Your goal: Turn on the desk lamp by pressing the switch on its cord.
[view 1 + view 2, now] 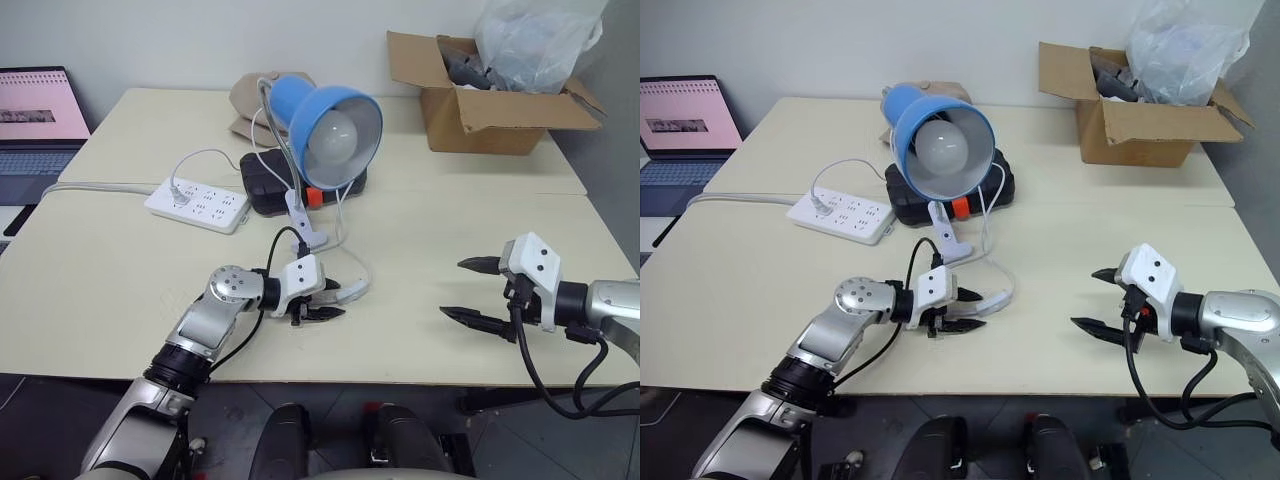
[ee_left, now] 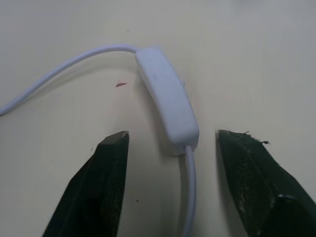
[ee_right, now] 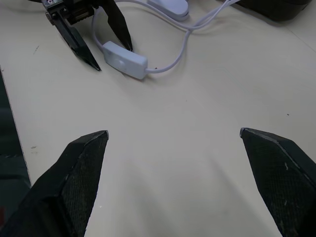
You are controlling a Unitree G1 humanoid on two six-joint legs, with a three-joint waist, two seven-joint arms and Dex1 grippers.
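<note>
Here the left tool [image 2: 168, 140] straddles the unmarked switch [image 2: 167, 106], fingers apart; right tool [image 3: 173, 136] gapes wide.

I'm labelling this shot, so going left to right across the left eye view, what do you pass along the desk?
Laptop → power strip → desk lamp → cardboard box.

Silver arms, white wrist housings — black pointed fingers [image 1: 470, 318], black cables.
</note>
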